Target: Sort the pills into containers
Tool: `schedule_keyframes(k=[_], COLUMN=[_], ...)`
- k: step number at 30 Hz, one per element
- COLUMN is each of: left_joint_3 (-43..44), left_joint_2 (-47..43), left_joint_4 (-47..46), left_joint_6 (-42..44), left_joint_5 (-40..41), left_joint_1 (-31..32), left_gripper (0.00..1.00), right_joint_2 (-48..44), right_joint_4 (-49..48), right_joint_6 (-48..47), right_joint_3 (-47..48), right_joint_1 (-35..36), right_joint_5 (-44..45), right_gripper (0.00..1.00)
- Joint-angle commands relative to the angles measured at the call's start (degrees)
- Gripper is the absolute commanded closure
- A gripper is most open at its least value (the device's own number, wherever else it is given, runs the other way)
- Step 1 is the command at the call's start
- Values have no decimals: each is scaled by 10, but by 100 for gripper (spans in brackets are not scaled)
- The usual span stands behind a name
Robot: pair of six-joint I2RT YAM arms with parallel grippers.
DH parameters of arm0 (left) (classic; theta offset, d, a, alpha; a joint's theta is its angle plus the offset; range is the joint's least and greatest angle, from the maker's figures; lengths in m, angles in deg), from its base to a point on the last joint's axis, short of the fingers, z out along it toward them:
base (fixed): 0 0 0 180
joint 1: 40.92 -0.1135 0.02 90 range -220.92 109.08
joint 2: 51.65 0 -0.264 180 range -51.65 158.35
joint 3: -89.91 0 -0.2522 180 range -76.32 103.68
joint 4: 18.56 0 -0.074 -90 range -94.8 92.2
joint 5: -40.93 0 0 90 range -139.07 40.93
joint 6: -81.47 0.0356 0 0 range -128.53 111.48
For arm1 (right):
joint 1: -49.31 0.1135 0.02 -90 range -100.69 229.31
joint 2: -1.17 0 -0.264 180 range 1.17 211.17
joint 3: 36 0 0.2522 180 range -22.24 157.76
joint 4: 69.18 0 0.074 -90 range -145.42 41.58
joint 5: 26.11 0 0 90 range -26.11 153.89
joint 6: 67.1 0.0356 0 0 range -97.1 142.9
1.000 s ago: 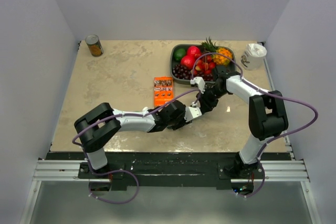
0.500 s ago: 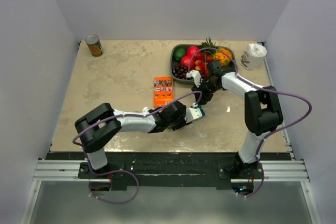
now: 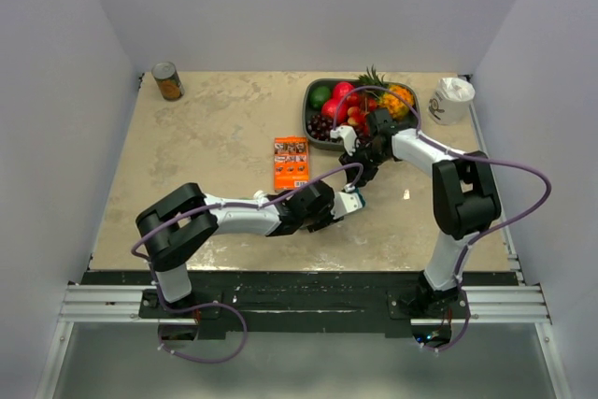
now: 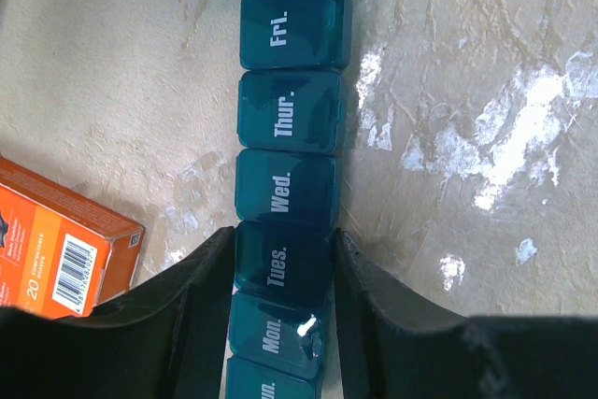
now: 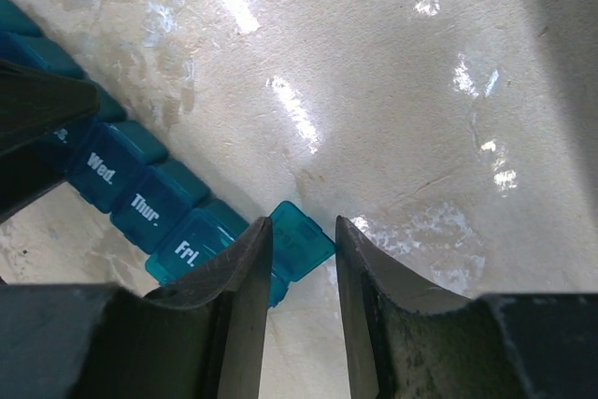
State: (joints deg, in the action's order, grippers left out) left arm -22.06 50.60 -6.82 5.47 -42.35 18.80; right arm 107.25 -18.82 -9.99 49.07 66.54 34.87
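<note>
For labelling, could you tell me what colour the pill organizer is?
The organizer is teal-blue; left wrist view.

The containers [image 4: 285, 193] lie on the table [image 3: 215, 147], right of the box [image 3: 291, 162], before the fruit tray [image 3: 306, 117].

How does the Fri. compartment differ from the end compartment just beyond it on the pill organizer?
The Fri. compartment has its lid shut flat, while the end compartment's lid is swung open, sticking out sideways. Fri.'s lid looks dark teal with a white label; the open lid looks paler and see-through. The right gripper frames the open lid, not Fri. Both belong to the same teal pill organizer, which the left gripper clamps at Tues.
</note>
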Motion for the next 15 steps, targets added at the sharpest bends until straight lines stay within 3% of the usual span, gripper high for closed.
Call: schedule_keyframes(k=[1,12,15], left_joint_3=[-6,-3,-1], left_joint_2=[51,50,51], left_joint_4=[83,80,82], left_joint_6=[-27,-35,-41], left_joint_5=[-24,-19,-14], left_joint_1=[5,5,5], left_gripper=[78,73,60], right_joint_2=[-40,-112,-134], right_joint_4=[22,73,80], right_joint_6=[4,-26,-32], right_joint_3=[27,26,15], right_joint_1=[-1,-21,-24], right_joint_5=[-17,-57,-65], right_gripper=[63,49,47])
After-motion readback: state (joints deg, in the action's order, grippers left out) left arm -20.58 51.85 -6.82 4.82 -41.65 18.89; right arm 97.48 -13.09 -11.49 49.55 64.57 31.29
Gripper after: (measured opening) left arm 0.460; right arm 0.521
